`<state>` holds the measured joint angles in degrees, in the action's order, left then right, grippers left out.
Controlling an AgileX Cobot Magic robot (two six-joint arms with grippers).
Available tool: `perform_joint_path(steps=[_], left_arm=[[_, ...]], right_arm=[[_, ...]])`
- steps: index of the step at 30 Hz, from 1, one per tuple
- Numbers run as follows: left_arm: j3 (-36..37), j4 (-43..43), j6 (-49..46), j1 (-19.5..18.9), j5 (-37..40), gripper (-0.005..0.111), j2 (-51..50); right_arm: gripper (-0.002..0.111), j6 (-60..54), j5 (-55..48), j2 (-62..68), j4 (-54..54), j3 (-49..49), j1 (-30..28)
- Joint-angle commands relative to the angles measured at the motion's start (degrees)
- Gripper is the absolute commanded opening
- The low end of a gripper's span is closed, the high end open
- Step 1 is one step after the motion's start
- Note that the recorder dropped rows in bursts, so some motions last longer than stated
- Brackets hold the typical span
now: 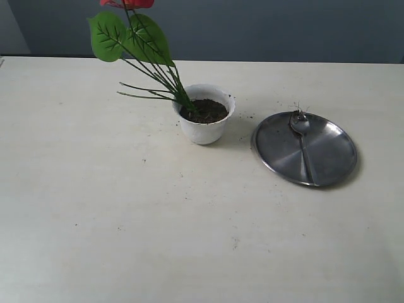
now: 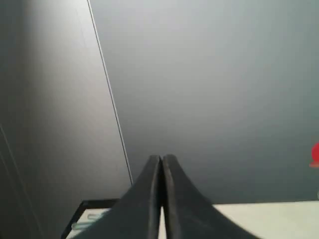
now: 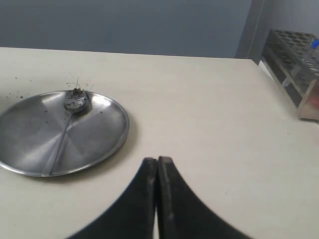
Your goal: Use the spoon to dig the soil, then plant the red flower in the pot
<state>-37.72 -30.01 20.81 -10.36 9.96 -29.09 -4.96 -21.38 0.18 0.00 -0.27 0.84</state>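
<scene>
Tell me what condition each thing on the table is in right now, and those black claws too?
red flower: planted, stems leaning in the pot
pot: upright, filled with soil
spoon: lying on the steel plate, head dirty
left end effector: shut, empty
right end effector: shut, empty

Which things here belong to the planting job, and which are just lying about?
Job:
- pot, holding the soil
- red flower, stems standing in the soil
- spoon, lying on the steel plate, bits of soil and fibre at its head

Lying about:
- steel plate, only a rest for the spoon
- rack at the table's edge, in the right wrist view
</scene>
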Motion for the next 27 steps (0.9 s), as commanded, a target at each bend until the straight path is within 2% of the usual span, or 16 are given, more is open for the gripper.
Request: perform_joint_path(steps=[1, 7, 14, 20, 27], left_arm=[[4.62, 9.44, -6.80, -0.01, 4.54, 0.000, 5.96], [15.32, 15.98, -8.00, -4.58, 2.45, 0.000, 13.90], [25.81, 17.99, -7.88, -9.49, 0.07, 0.000, 22.22], [30.32, 22.42, -7.88, -10.25, 1.14, 0.000, 27.33], [31.79, 25.61, -8.15, -10.25, 4.79, 0.000, 29.09]], right_arm=[[0.000, -0.06, 0.58, -0.18, -0.30, 0.27, -0.15], [0.000, -0.06, 0.58, -0.18, -0.30, 0.27, -0.15], [0.000, -0.06, 0.58, -0.18, -0.30, 0.27, -0.15], [0.000, -0.06, 0.58, -0.18, -0.30, 0.27, -0.15], [0.000, -0.06, 0.58, -0.18, -0.30, 0.27, -0.15]])
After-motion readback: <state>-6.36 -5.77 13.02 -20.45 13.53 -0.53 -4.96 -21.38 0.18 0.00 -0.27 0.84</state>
